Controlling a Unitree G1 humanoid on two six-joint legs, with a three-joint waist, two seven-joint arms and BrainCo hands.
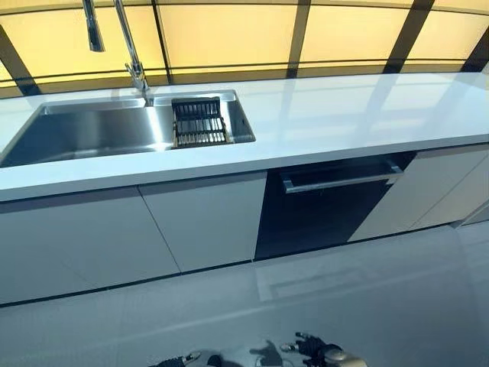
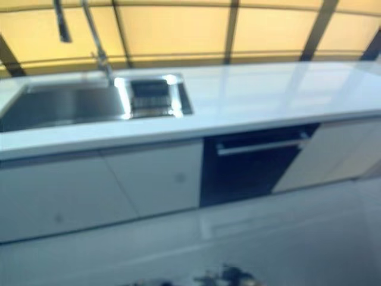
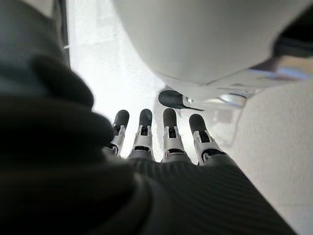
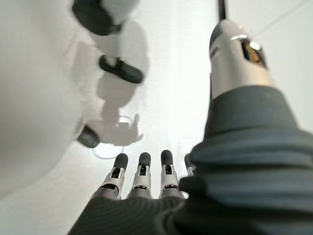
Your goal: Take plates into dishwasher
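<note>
The dishwasher is a dark front under the white counter, right of centre, its door closed and a silver bar handle across the top. No plate shows in any view. Both hands hang low at the bottom edge of the eye views, well short of the cabinets. My left hand and my right hand hold nothing. In the wrist views the left hand's fingers and the right hand's fingers are straight over the pale floor.
A steel sink is set in the counter at the left, with a black rack at its right end and a tall faucet behind. White cabinet doors flank the dishwasher. Grey floor lies between me and the cabinets.
</note>
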